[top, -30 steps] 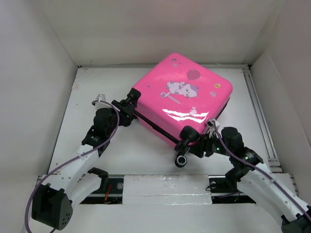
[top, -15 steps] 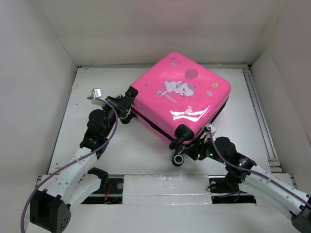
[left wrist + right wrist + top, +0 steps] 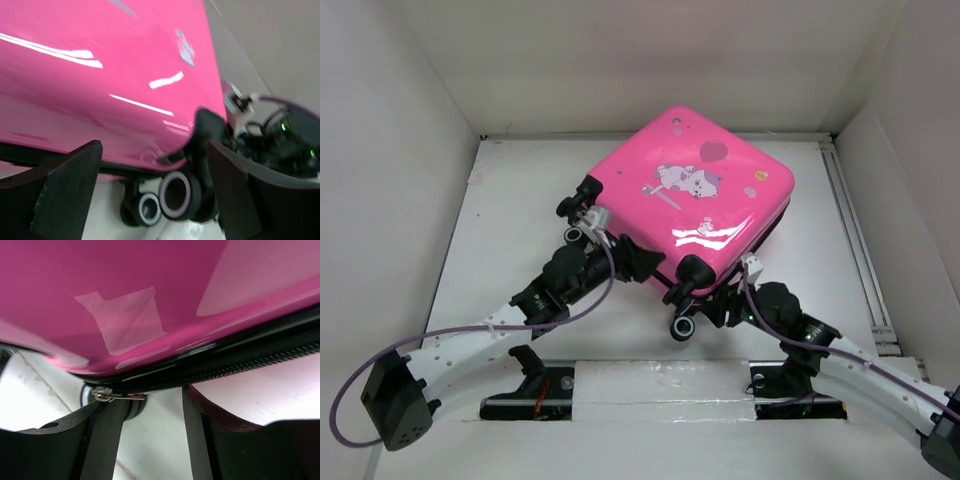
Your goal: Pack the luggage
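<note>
Overhead look onto 1 white desk (image 3: 520,200), boxed in by 3 plain white walls (image 3: 400,100). Toward the far right of it, 1 hot-pink luggage (image 3: 720,165), closed and lying flat, turned cornerwise, cartoon stickers (image 3: 688,182) facing up. 2 black wheels (image 3: 177,195) at its near corner. 2 white-and-black arms (image 3: 470,340) reaching in from the near edge. Left end effector (image 3: 638,262) at the case's near-left side, fingers spread wide, gripping nothing. Right end effector (image 3: 718,308) at the near-right edge, fingers apart, 1 metal zipper pull (image 3: 106,395) just beside 1 finger.
</note>
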You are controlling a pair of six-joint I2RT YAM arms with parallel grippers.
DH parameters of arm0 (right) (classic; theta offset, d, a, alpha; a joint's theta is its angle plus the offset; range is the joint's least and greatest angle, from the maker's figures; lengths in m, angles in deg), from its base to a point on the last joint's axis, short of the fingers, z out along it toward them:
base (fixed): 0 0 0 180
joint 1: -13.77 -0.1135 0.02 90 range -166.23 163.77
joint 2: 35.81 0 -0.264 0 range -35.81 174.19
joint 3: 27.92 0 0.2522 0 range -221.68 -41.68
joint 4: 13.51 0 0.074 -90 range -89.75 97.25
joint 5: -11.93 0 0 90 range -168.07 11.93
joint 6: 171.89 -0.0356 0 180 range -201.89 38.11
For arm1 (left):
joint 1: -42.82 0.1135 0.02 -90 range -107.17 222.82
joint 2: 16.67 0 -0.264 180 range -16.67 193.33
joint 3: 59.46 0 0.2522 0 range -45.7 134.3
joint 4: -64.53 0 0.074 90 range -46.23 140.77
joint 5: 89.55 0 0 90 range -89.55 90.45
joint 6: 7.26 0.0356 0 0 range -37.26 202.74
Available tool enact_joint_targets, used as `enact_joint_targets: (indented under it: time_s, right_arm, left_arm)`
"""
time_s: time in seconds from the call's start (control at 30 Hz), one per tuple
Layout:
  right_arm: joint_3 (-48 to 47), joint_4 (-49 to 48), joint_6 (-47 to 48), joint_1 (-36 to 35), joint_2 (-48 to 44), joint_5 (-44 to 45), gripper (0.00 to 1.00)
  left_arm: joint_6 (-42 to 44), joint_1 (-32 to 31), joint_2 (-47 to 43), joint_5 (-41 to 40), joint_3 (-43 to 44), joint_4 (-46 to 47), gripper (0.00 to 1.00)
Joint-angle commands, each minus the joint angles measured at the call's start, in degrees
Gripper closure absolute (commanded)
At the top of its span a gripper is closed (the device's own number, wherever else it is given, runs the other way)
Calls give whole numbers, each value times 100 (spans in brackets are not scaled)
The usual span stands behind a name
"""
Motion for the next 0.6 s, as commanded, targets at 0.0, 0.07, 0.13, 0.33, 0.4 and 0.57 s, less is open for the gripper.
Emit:
enact_joint_targets:
  time_s: [0.0,0.07,0.13,0.33,0.4,0.57]
  right_arm:
    - [-316,-912,328,65,222,34,46]
    - [-316,-912,380,65,135,34,46]
    - [-316,-773,381,65,-155,103,46]
    - [-316,-552,319,65,-534,210,41]
    - [-387,-438,319,65,-534,131,40]
    - [-439,-376,319,65,-534,130,35]
  left_arm:
    - [849,-499,117,293,-2,-26,18]
    - [902,-763,197,356,50,-210,7]
    - [955,-826,197,477,-28,-264,0]
    - [1096,-1071,556,759,94,-343,0]
    - [1227,-1334,794,690,225,-395,0]
    - [1237,-1494,961,715,236,-256,0]
